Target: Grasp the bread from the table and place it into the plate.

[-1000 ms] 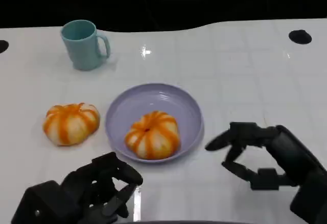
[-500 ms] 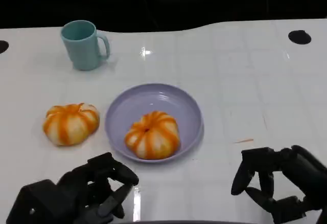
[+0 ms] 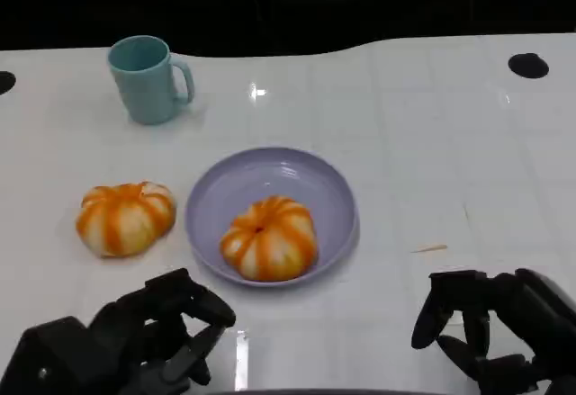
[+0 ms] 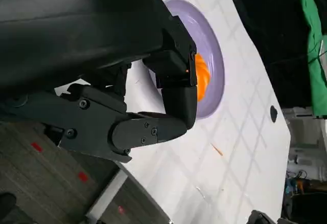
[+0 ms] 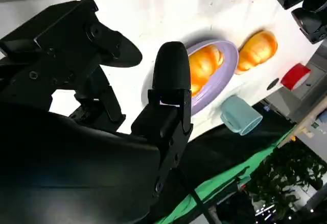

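Note:
One orange-and-white striped bread [image 3: 270, 237] lies in the near part of the purple plate [image 3: 270, 172]; the wrist views show this bread [image 4: 203, 77] [image 5: 205, 64] on the plate [image 4: 203, 30] [image 5: 215, 88] too. A second, similar bread [image 3: 124, 217] [image 5: 258, 50] sits on the white table left of the plate. My left hand [image 3: 148, 336] hovers at the near edge, below and left of the plate, fingers loosely bent around nothing. My right hand [image 3: 490, 327] is at the near right, well clear of the plate, fingers apart and empty.
A teal mug [image 3: 148, 78] [image 5: 239, 114] stands at the back left. A thin orange sliver [image 3: 430, 248] lies right of the plate. Black round marks [image 3: 528, 65] sit at the table's far right and far left edges.
My right hand has drawn back from beside the plate toward the near right edge, still empty. The left hand has shifted slightly. Both breads, the plate and the mug have stayed put.

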{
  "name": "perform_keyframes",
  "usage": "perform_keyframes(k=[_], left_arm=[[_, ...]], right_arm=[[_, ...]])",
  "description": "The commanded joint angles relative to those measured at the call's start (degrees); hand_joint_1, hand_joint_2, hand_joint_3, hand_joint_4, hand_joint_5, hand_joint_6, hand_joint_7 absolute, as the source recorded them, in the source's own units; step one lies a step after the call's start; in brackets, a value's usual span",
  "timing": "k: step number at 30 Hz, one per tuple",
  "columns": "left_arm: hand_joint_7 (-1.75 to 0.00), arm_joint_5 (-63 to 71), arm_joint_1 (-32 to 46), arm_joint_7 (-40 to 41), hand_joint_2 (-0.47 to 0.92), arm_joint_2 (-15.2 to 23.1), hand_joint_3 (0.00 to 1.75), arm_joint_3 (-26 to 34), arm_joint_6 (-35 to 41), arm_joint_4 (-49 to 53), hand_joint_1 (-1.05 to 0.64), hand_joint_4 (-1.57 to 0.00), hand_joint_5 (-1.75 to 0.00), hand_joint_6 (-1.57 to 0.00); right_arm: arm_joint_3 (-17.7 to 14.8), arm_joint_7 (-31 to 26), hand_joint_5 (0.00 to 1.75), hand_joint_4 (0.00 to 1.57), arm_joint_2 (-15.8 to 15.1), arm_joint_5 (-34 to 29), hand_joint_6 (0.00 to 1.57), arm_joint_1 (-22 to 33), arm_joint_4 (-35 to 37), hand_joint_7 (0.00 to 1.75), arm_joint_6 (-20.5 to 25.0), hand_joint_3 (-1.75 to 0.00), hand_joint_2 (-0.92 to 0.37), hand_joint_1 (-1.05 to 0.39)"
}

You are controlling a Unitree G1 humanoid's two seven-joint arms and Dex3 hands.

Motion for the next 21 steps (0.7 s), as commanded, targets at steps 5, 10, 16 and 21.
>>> perform_keyframes(k=[5, 10, 16, 21], left_arm=[[-1.34, 0.4, -0.2, -0.2, 0.92, 0.7, 0.46, 0.0, -1.9, 1.4, -0.39, -0.62, -1.75, -0.58], [-1.34, 0.6, -0.6, -0.1, 0.92, 0.6, 0.45, 0.0, -2.7, 2.2, -0.39, -0.62, -1.75, -0.58], [-1.34, 0.8, -0.8, -0.2, 0.92, 0.8, 0.45, -0.1, -3.7, 2.9, -0.39, -0.62, -1.75, -0.58], [-1.34, 0.7, -0.9, -0.3, 0.92, 0.6, 0.45, 0.0, -3.7, 3.0, -0.39, -0.62, -1.75, -0.58]], right_arm=[[-0.1, -2.0, 1.75, 0.93, 0.1, -1.6, 0.89, -0.5, 1.4, 1.23, -1.3, -1.22, -0.31, 0.02], [-0.3, -2.0, 1.75, 0.94, 0.0, -1.3, 0.9, -1.0, 2.4, 1.23, -2.4, -1.23, -0.29, 0.02], [-0.2, -2.5, 1.73, 0.95, 0.1, -1.5, 0.92, -1.5, 3.0, 1.22, -3.1, -1.25, -0.27, 0.02], [-0.3, -2.2, 1.75, 0.95, 0.1, -1.2, 0.92, -1.6, 2.6, 1.22, -2.5, -1.27, -0.26, 0.0]])
